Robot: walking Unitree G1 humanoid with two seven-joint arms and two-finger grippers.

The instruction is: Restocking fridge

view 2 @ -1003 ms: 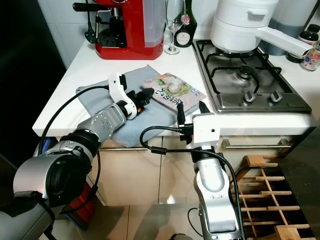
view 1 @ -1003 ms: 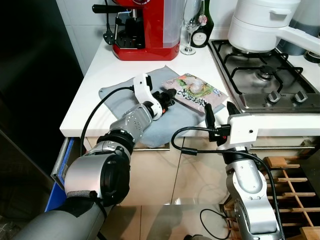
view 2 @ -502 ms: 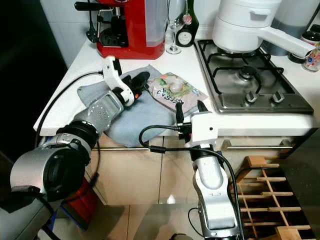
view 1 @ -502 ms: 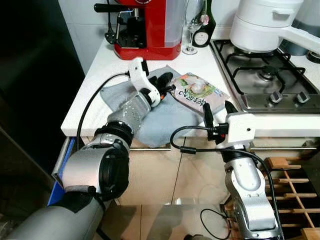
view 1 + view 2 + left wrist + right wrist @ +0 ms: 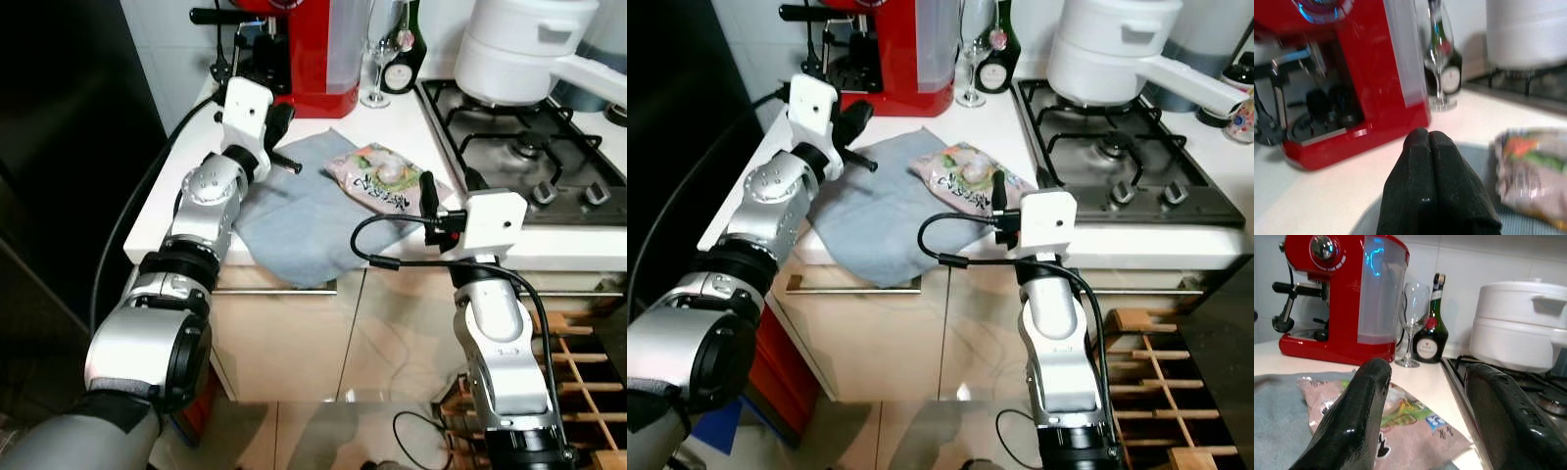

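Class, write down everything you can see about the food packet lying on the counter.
The food packet is a flat, sealed pouch of glossy plastic, printed with pale round food, green leaves and dark lettering. It lies flat and slanted on the white counter, its near part resting on the grey cloth, beside the hob. The right gripper hovers at its near edge, fingers open and apart from it. The left gripper, shut, is off to the side over the cloth.

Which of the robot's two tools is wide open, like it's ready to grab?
The right tool. Its two black fingers stand far apart, aimed at the food packet on the counter. The left tool, near the red coffee machine, is pressed shut.
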